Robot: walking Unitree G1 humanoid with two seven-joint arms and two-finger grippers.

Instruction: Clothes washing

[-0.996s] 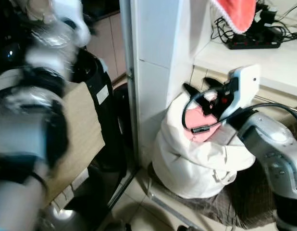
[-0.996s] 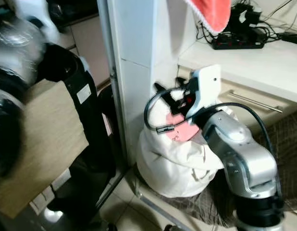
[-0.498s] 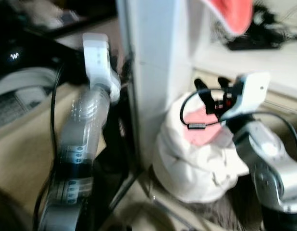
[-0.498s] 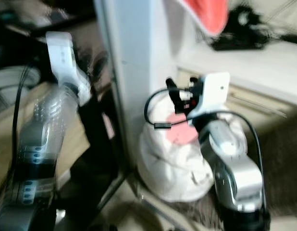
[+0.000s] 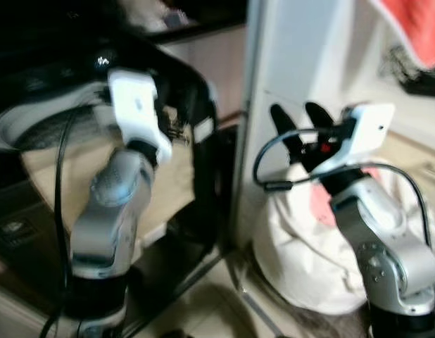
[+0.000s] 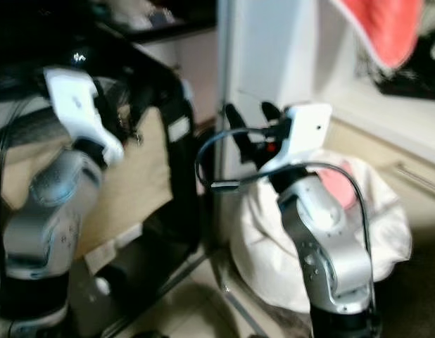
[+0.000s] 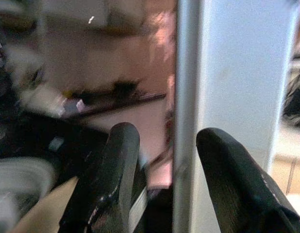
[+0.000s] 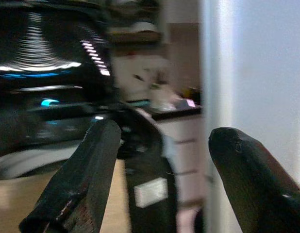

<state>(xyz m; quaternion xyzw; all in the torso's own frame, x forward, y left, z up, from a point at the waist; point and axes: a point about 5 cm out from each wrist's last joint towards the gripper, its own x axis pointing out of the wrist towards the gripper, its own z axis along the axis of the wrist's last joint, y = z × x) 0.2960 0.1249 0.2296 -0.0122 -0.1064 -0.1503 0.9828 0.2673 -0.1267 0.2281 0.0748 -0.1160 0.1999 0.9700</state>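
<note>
Kitchen-like clutter surrounds you: a white pillar (image 5: 302, 63) in the middle, a pale surface (image 6: 386, 113) off to your right with an orange cloth (image 5: 414, 28) hanging above it, and a dark machine with a black curved frame (image 5: 203, 134) on your left.

Your task's thing, the white laundry bag (image 5: 309, 253), sits on a brown-covered surface beside the pillar, slumped but roughly upright, its long axis near vertical and its mouth facing up, with pink cloth (image 5: 323, 204) showing inside.

A second ago your right end effector (image 5: 302, 123) hung right at the bag's mouth; now it stands raised above the bag, fingers apart and holding nothing. Your left end effector (image 7: 164, 179) has swung down from a blur at the edge and now points past the pillar's edge toward the dark machine, fingers also apart and empty. The whole view has shifted, so you have turned leftward.

My reading: nothing was lifted out, so the laundry is not yet transferred.
</note>
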